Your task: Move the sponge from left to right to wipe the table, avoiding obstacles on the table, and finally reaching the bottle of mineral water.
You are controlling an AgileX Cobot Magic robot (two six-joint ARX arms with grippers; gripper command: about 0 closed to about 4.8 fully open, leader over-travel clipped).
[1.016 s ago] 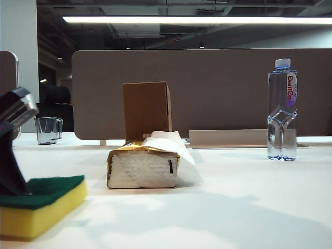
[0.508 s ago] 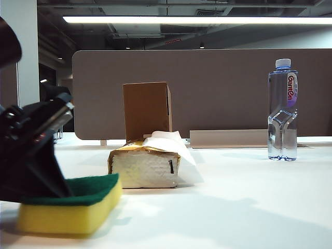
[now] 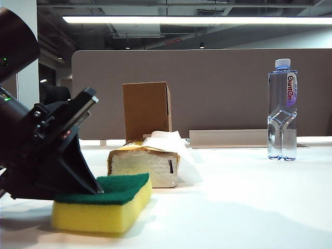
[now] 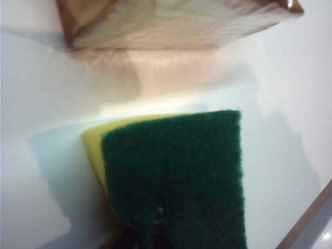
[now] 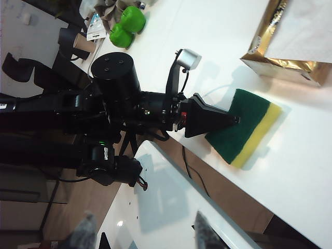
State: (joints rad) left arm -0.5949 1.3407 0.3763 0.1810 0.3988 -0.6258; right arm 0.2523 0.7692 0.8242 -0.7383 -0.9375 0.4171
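The sponge (image 3: 104, 206), yellow with its green layer up, lies on the white table (image 3: 238, 207) just left of and in front of the gold-and-white tissue pack (image 3: 146, 163). My left gripper (image 3: 96, 190) comes in from the left, shut on the sponge's green top (image 4: 176, 171), with the tissue pack (image 4: 171, 26) close ahead. The brown cardboard box (image 3: 147, 110) stands behind the pack. The bottle of mineral water (image 3: 282, 111) stands far right. My right gripper (image 5: 144, 234) hangs open and empty, looking at the sponge (image 5: 251, 129) and left gripper (image 5: 228, 120).
A grey partition (image 3: 218, 88) runs behind the table, with a low grey strip (image 3: 228, 138) at its foot. In the right wrist view, green round items (image 5: 127, 25) sit beyond the left arm (image 5: 119, 101), and the table's edge (image 5: 218, 171) runs near the sponge.
My left gripper has slid the sponge to the right, up to the tissue pack's near corner. The arm now covers the glass cup seen earlier at the left.
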